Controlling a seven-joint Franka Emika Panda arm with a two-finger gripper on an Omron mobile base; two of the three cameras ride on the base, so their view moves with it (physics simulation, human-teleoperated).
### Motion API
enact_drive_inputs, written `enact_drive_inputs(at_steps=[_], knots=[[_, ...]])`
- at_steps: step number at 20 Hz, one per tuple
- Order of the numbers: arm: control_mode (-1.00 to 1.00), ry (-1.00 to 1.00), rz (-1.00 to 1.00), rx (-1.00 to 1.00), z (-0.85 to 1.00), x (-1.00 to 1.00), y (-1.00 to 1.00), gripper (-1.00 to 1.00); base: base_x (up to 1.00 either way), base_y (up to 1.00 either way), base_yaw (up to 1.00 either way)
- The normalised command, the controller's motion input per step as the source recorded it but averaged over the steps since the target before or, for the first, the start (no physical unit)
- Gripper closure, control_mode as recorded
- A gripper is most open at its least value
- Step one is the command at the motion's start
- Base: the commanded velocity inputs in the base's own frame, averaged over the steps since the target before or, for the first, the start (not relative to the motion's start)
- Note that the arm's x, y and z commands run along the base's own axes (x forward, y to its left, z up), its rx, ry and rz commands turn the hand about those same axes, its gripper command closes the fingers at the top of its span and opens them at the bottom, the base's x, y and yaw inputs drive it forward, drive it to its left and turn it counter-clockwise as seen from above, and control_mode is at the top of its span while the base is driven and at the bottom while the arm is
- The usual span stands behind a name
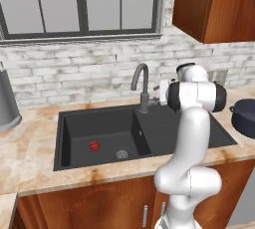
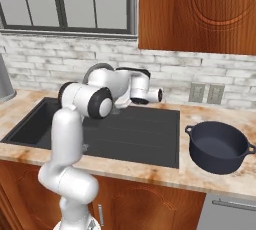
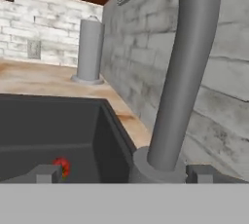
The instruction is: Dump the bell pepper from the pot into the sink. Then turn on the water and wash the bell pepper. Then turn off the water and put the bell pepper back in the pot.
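The bell pepper lies on the floor of the deep basin of the sink, a little to the left of the round drain. The pot stands empty on the tabletop to the right of the sink. So the dumping looks done, and the step in hand is, as I judge it, to turn on the water.

The hand is low at the base of the faucet, on its right side. In the hand view the two fingertips stand wide apart, with the faucet base between them, and they hold nothing.

To do this step well, the hand must find the small lever at the side of the faucet; I cannot see this lever clearly in the views, since the arm covers that place. I think a push with one finger is better than a grasp, because the lever is small and the thick faucet column is very near. The push should be slow and follow the way the lever turns, and the wrist should stay off the brick wall behind. The spout ends above the deep basin, so the stream should fall near the pepper. Since no stream is visible now, the sign of success will be water from the spout.
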Motion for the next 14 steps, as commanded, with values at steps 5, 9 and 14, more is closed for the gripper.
enact_drive_inputs(at_steps=[5,9,14], knots=[[-1.0,-0.12,-0.07,0.0,0.57,-0.68,0.0,-1.0,0.0,0.0,0.0],[-1.0,-0.06,-0.1,0.0,0.53,-1.0,0.04,-1.0,0.0,0.0,0.0],[-1.0,-0.01,-0.13,0.0,0.57,-1.0,0.22,-1.0,0.0,0.0,0.0]])
